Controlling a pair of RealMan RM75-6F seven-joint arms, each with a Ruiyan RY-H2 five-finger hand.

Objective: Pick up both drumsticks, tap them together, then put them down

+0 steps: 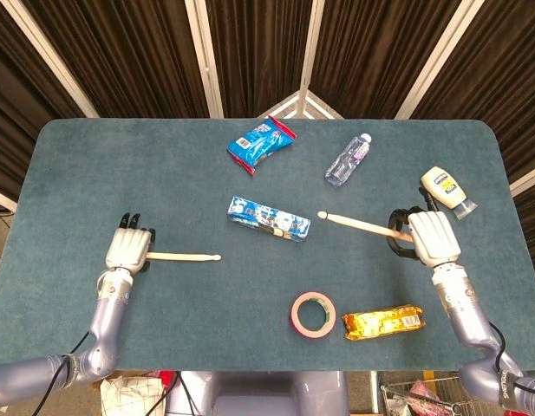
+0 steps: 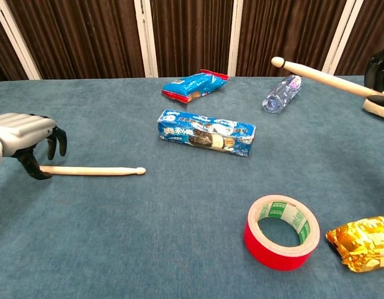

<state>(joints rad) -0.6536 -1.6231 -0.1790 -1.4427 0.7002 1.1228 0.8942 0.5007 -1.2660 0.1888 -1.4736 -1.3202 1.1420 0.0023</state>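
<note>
One pale wooden drumstick [image 1: 185,256] [image 2: 92,170] lies flat on the blue table, tip pointing right. My left hand [image 1: 130,249] [image 2: 27,140] hovers over its butt end, fingers [image 2: 55,140] curved down on one side and the thumb on the other, not closed around it. My right hand [image 1: 427,238] [image 2: 379,68] grips the second drumstick [image 1: 358,225] [image 2: 316,73] by its butt. That stick is held off the table, with its tip pointing left toward the cookie box [image 1: 269,217] [image 2: 206,132].
A blue snack bag [image 1: 262,141] and a water bottle [image 1: 349,159] lie at the back. A mayonnaise bottle [image 1: 447,190] sits just behind my right hand. A red tape roll [image 1: 313,315] and a gold packet [image 1: 386,322] lie near the front edge.
</note>
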